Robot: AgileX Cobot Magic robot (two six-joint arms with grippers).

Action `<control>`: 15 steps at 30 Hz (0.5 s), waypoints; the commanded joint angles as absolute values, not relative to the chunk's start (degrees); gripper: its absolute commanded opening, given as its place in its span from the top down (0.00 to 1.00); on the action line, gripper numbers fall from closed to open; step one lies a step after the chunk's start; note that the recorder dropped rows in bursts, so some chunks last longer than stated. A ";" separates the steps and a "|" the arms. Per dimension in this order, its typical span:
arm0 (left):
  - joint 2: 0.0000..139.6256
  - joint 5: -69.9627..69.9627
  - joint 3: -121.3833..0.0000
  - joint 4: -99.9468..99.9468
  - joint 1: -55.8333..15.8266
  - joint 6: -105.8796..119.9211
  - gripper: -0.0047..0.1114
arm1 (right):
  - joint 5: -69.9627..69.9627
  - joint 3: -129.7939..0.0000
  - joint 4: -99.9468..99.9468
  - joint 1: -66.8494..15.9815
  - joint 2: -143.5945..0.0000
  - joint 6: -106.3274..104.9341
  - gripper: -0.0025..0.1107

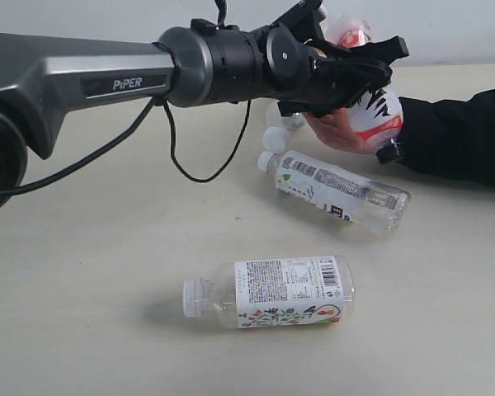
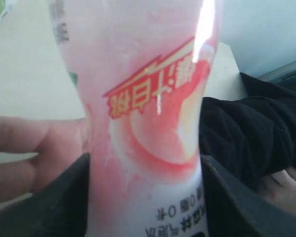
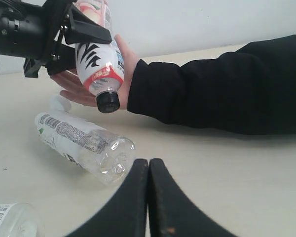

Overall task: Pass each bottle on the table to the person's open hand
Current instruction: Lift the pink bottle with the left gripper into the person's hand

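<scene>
My left gripper (image 1: 378, 76) is shut on the red-and-white bottle (image 1: 371, 111), which hangs tilted, black cap (image 3: 107, 101) down, in or just over the person's open hand (image 1: 337, 132). In the left wrist view the bottle (image 2: 148, 123) fills the space between my fingers (image 2: 49, 202), with the palm (image 2: 34, 148) beside it. A bottle with a white label and a green mark (image 1: 334, 188) lies on the table (image 1: 82, 272) below the hand. A floral-label bottle (image 1: 280, 291) lies nearer the front. Another white cap (image 1: 274, 139) peeks from behind the gripper. My right gripper (image 3: 149, 165) is shut and empty, well above the table.
The person's black sleeve (image 1: 454, 132) lies across the table's right side, seen large in the right wrist view (image 3: 222, 89). My left arm (image 1: 82, 78) and its hanging cable (image 1: 198, 169) span the upper left. A pale wall (image 3: 197, 22) rises behind the table.
</scene>
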State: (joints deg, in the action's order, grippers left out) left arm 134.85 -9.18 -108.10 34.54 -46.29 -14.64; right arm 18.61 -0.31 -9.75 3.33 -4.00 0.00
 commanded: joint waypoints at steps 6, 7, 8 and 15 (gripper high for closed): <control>137.53 -10.33 -109.43 35.07 -46.15 -21.69 0.96 | 17.94 0.00 -9.87 3.28 -3.93 0.00 0.98; 137.80 -10.58 -109.43 35.07 -45.94 -21.69 0.96 | 17.94 0.00 -9.87 3.28 -3.93 0.00 0.98; 138.03 -10.84 -109.43 35.07 -45.78 -21.69 0.96 | 17.94 0.00 -9.87 3.28 -3.93 0.00 0.98; 138.03 -11.28 -109.43 34.65 -45.65 -21.45 0.95 | 17.94 0.00 -9.87 3.28 -3.93 0.00 0.98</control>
State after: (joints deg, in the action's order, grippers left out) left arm 138.15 -10.90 -109.14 34.98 -45.93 -21.33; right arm 18.61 -0.31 -9.75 3.33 -4.00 0.00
